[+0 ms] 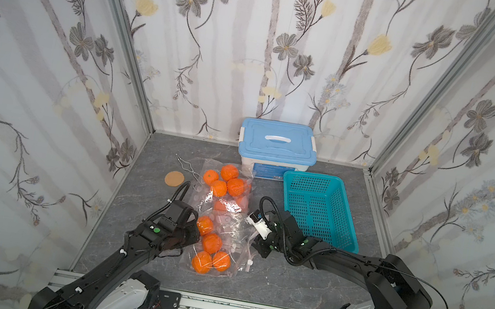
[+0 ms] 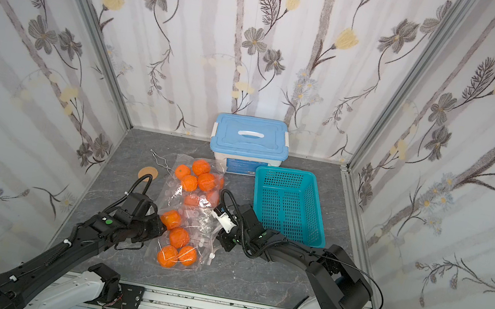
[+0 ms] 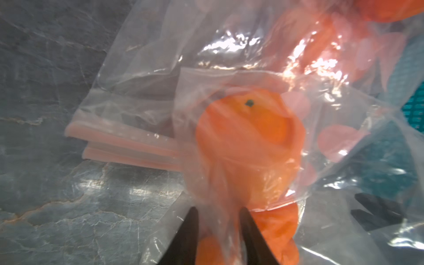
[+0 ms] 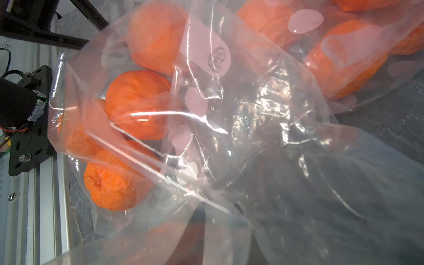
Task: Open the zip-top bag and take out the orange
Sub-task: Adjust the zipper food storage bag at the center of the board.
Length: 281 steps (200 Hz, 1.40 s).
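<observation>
Two clear zip-top bags of oranges lie on the grey table in both top views. The near bag holds several oranges; the far bag holds several more. My left gripper is at the near bag's left side. In the left wrist view its jaws stand narrowly apart with bunched bag film pinched between them, an orange just beyond. My right gripper grips the near bag's raised right edge; its fingers show only through the film. A pink zip strip lies flat on the table.
A teal mesh basket stands to the right of the bags, close behind the right arm. A blue-lidded box sits at the back wall. A cork coaster and a bent metal wire lie left of the far bag.
</observation>
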Available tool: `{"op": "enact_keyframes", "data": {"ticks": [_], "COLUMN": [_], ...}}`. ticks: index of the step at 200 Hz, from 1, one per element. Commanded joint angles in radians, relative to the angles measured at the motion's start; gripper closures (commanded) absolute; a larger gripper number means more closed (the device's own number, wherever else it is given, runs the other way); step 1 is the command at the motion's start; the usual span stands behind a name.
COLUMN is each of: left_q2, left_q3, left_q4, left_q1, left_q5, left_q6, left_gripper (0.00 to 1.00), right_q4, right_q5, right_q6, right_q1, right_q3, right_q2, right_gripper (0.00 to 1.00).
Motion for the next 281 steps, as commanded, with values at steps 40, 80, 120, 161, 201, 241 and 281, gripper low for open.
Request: {"op": "enact_keyframes", "data": {"ticks": [40,80,120,161,201,241,281], "left_q2": [0.001,-0.016,-0.016,-0.024,0.005,0.054,0.145], "left_q3": [0.181,0.337,0.462,0.514,0.429,0.287,0.189], "left_q4": [-0.069,-0.142,-0.251,-0.262,-0.217,-0.174,-0.109], "left_q1": [-0.001,-0.015,-0.026,-0.035,-0.036,-0.034,-0.010], "left_q5": [0.191,0.363,0.423,0.516,0.424,0.081,-0.160], "left_q6": [0.085,0.152,0.195,0.223,0.183,0.108,0.018], "left_gripper": [1.00,1.00,1.00,1.00,1.00,1.00,1.00], "right_q4": [0.071,0.164,0.278,0.372,0.439,0.486,0.465], "right_q5": [-0.038,0.002,0.021,0.060,0.068,0.061,0.048], "right_q6": [-0.013,0.031,0.067,0.057,0.077,0.076,0.048], "right_q1": [0.043,0.077,0.100,0.114,0.120,0.140,0.172], "right_q3": [0.002,-0.015,-0.064,-0.149,-0.195,-0.217,-0.196], "right_q2": [0.012,0.047,0.051,0.038,0.061,0.066,0.067], "right_gripper": [0.76,0.76,0.76,0.73,0.68,0.52,0.39]}}
